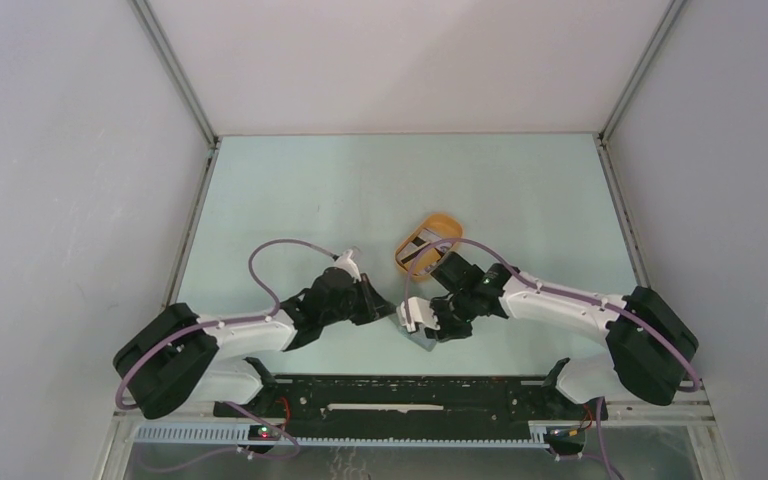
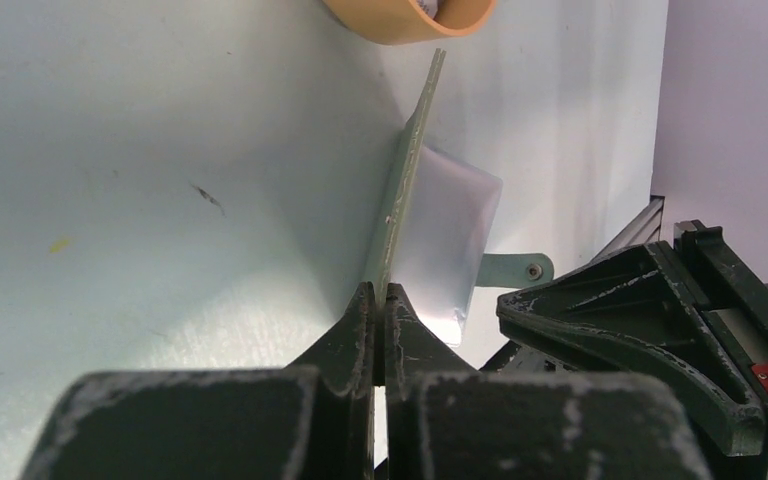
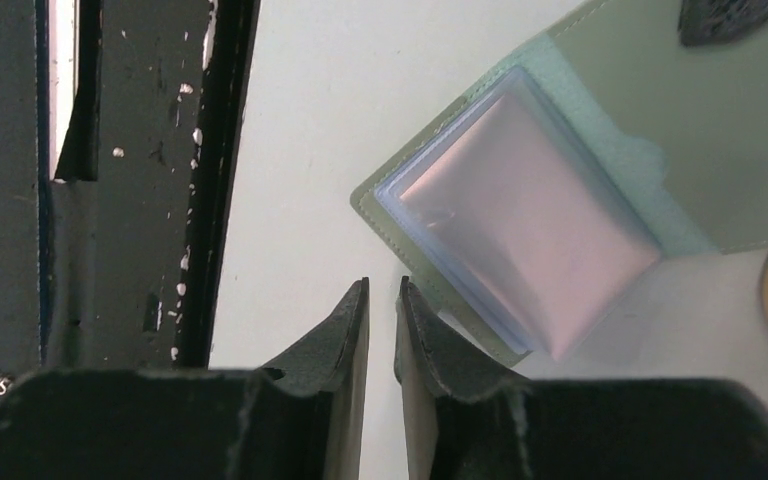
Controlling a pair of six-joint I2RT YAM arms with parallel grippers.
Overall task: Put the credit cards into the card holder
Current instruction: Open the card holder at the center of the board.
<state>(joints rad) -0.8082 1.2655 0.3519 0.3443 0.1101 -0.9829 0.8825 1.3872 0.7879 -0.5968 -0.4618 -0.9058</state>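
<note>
Cards (image 1: 421,243) lie in the orange tray (image 1: 448,222), at mid-table just beyond the two grippers; one shows a dark stripe, and the count is hard to tell from above. The holder (image 1: 412,315) sits on the table (image 1: 290,190) near the tray, between the grippers, and is open. The left gripper (image 2: 380,295) pinches one grey-green cover at its edge, holding that flap up on edge so it points toward the tray. Beside the raised flap a stack of clear plastic sleeves (image 3: 520,225) lies exposed, with no card visible in them. The snap tab (image 2: 515,268) with its button sticks out on the right. The right gripper (image 3: 382,290) hovers just near of the sleeves' corner, its jaws almost closed with a thin slit and nothing in it.
</note>
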